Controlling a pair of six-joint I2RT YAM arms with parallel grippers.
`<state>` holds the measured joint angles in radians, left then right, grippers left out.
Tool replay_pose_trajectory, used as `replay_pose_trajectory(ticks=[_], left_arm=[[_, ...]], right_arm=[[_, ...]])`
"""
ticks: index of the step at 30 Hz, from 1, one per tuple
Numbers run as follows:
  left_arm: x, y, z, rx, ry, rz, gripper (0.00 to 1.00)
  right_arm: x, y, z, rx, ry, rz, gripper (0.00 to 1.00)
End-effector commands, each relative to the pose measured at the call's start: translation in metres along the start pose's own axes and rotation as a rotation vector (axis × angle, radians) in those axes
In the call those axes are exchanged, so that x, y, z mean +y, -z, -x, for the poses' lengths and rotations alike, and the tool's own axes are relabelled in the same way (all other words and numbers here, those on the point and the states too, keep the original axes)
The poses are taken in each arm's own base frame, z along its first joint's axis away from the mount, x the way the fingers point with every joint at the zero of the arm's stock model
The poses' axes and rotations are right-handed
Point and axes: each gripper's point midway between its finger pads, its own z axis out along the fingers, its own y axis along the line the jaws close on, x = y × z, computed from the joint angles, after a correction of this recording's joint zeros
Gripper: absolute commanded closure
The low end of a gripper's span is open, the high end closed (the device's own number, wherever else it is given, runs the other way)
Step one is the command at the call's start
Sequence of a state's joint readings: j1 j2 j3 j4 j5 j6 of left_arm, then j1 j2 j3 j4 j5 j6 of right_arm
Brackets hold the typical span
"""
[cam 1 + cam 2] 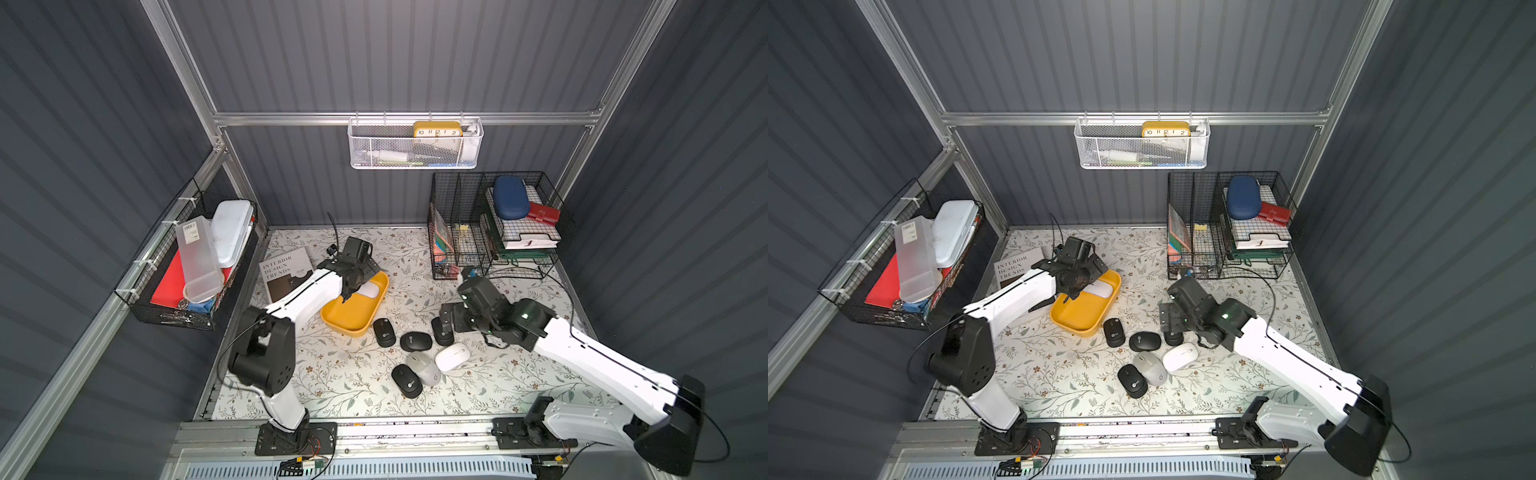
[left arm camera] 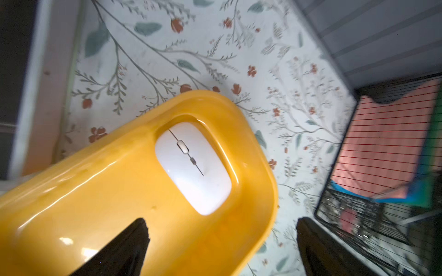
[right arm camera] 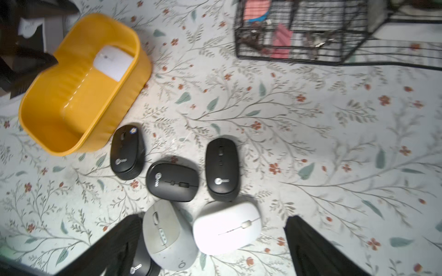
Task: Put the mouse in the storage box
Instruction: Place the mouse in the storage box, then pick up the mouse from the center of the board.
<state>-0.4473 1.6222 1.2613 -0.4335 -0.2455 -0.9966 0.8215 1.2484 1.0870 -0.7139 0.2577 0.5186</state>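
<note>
A black wire basket (image 1: pixel 174 316) is hanging on the side wall, and near it a book (image 1: pixel 284 270) is lying flat on the desk (image 1: pixel 340 374). The left arm (image 1: pixel 305 295) is reaching over the storage box (image 1: pixel 349 316). The left jaws are standing wide apart and gripping nothing, as the left wrist view is showing. The mouse (image 1: pixel 371 290), a white one, is lying inside the storage box at its far end, against the wall and free of the jaws. Just beside the box's near end, six more mice are sitting on the desk: four black mice (image 1: pixel 384 331), a gray mouse (image 1: pixel 424 368) and a second white mouse (image 1: pixel 452 356). The right arm (image 1: pixel 590 353) is hovering over that cluster, with the right jaws spread apart and empty. A wire rack (image 1: pixel 453 199) is standing in the far corner.
</note>
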Motion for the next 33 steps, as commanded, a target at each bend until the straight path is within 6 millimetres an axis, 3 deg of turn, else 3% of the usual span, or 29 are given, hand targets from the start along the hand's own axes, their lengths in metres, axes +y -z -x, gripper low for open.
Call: replay_pose_trajectory(ticks=[1, 6, 9, 12, 24, 33], left_arm=[[0.019, 0.052, 0.017, -0.108, -0.004, 0.013, 0.01], [0.053, 0.140, 0.062, -0.390, 0.125, -0.038, 0.01], [0.060, 0.189, 0.076, -0.530, 0.187, -0.161, 0.01], [0.068, 0.213, 0.078, -0.594, 0.229, -0.229, 0.01], [0.086, 0.228, 0.071, -0.624, 0.267, -0.253, 0.01], [0.088, 0.221, 0.069, -0.620, 0.259, -0.247, 0.01]], right_arm=[[0.031, -0.018, -0.008, 0.060, 0.057, -0.010, 0.01], [0.083, -0.049, -0.023, 0.144, 0.154, 0.035, 0.01], [0.104, -0.064, -0.031, 0.178, 0.195, 0.047, 0.02], [0.112, -0.080, -0.038, 0.213, 0.219, 0.033, 0.03], [0.136, -0.127, -0.057, 0.302, 0.251, 0.015, 0.10], [0.143, -0.154, -0.063, 0.334, 0.269, -0.012, 0.16]])
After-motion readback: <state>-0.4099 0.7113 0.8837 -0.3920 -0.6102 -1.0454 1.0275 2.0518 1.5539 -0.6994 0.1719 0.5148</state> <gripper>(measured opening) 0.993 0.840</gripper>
